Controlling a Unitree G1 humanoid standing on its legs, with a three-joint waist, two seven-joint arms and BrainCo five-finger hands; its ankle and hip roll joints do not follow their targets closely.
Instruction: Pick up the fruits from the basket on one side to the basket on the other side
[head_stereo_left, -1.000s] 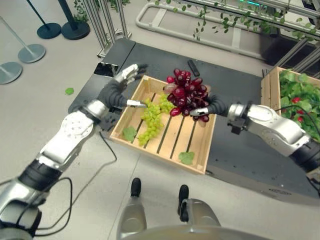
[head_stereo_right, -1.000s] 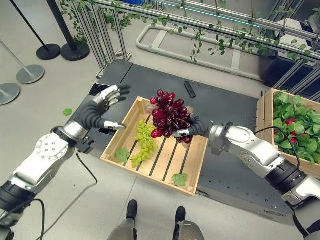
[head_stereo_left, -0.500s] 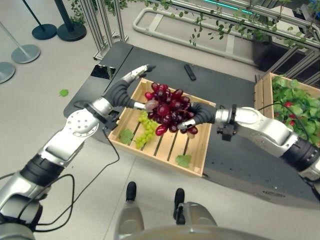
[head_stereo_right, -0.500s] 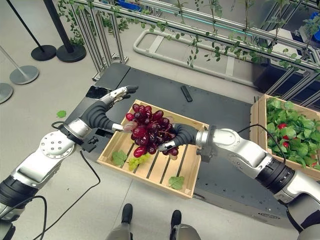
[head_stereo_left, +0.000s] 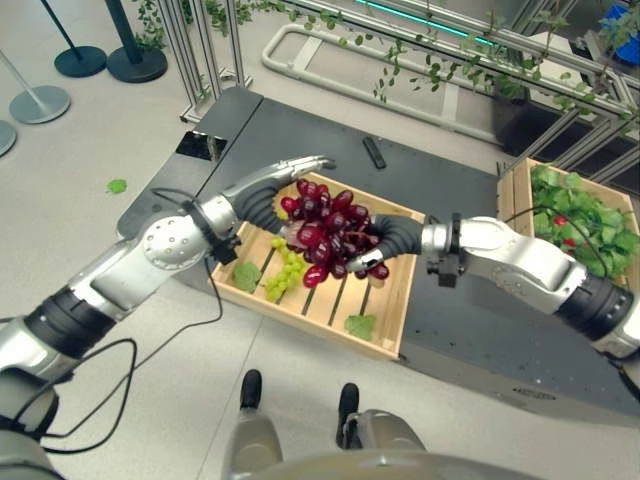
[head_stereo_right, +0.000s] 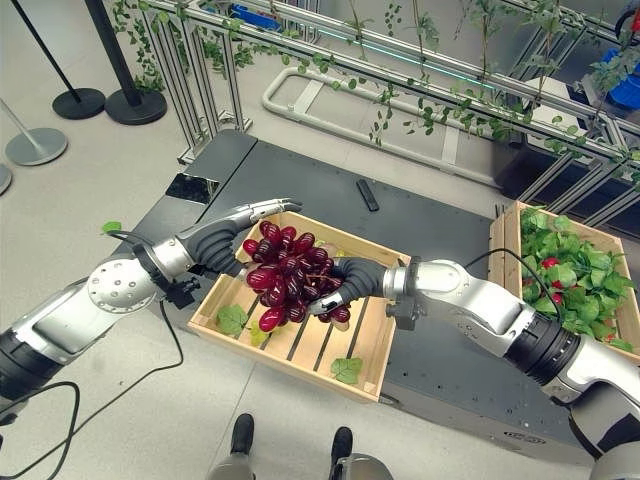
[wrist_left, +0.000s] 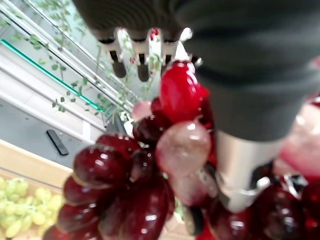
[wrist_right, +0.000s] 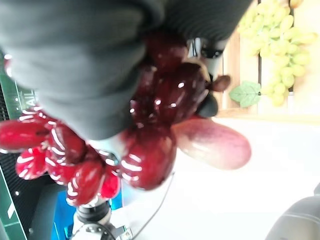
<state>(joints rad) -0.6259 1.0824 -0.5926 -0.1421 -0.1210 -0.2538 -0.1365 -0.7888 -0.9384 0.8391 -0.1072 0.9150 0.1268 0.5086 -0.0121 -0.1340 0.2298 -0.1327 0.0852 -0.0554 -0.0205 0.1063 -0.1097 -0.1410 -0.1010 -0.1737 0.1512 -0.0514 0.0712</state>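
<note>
While the right hand (head_stereo_left: 385, 243) curls its fingers round the red grape bunch (head_stereo_left: 326, 231), held above the wooden crate (head_stereo_left: 395, 300) with green grapes (head_stereo_left: 277, 276) lying inside, the left hand (head_stereo_left: 272, 190) meets the bunch's far side, fingers straight.

Both hands (head_stereo_right: 335, 285) cradle red grapes (head_stereo_right: 285, 285) above the wooden crate (head_stereo_right: 375, 345).

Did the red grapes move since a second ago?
Yes. The red grapes moved toward the robot's left above the wooden crate. They were by its middle slats; now they hang over the green grapes, between the right hand and left hand.
</note>
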